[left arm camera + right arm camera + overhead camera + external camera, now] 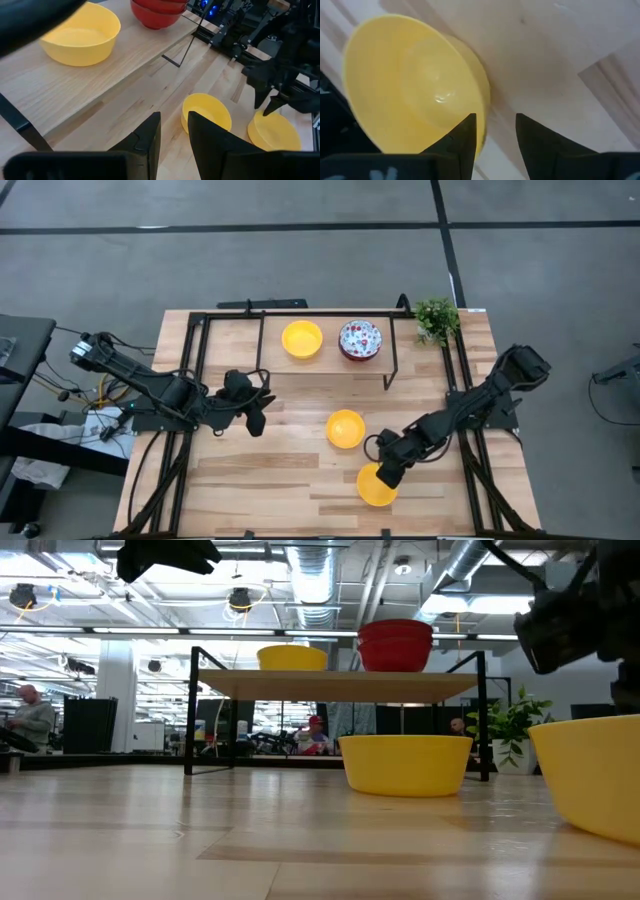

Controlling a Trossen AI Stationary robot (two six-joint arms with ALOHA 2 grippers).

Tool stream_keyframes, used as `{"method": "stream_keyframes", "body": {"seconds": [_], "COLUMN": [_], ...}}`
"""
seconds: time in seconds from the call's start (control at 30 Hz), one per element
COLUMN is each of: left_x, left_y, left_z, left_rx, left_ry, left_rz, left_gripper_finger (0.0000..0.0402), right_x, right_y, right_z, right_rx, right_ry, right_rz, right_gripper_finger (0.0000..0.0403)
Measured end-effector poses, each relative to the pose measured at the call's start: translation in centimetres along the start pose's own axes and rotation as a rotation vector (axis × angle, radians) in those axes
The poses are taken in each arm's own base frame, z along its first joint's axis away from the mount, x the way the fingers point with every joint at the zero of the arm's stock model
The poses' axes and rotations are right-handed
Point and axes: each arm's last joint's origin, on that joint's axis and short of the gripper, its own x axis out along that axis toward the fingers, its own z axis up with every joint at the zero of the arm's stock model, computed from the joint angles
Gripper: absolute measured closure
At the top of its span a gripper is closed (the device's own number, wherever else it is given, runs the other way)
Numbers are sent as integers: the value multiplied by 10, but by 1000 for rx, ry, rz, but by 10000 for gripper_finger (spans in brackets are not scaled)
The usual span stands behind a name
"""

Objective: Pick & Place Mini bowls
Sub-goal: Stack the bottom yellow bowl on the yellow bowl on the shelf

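Observation:
One yellow mini bowl (378,490) (415,85) sits on the table near its near edge. My right gripper (388,475) (495,132) hovers open just over the bowl's far rim, one finger above the inside and one outside it. A second yellow bowl (345,428) (206,112) stands mid-table. On the raised shelf rest a third yellow bowl (301,338) (292,657) and a stack of red-outside, floral-inside bowls (360,340) (395,645). My left gripper (255,415) (174,135) hangs open in the air left of the middle bowl.
A wooden shelf (340,685) on a black metal frame (390,350) spans the far part of the table. A green plant (436,318) stands at the far right corner. Bare wood lies at the table's left and near-left. People show in the room behind.

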Motion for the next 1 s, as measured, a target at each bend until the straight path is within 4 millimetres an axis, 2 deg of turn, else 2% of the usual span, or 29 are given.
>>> {"method": "stream_keyframes", "body": {"seconds": [0.2,0.47,0.63,0.8,1.0], "left_x": [0,0,0,0,0], "left_y": [-1,-2,-3,-4,-5], "left_z": [-1,-2,-1,-2,-1], "left_rx": [-2,-13,-48,-72,-108], "left_ry": [40,62,62,94,100], "left_rz": [-42,-65,-69,-101,-122], "left_gripper_finger": [305,305,305,305,305], "right_x": [6,7,4,-13,-62], "right_y": [0,2,6,26,54], "right_z": [-2,-9,-7,-1,19], "right_rx": [-3,-27,-34,-104,-189], "right_ry": [37,46,26,-56,-259], "right_rz": [-12,-14,-13,-5,-111], "right_gripper_finger": [304,395,400,401,402]}}
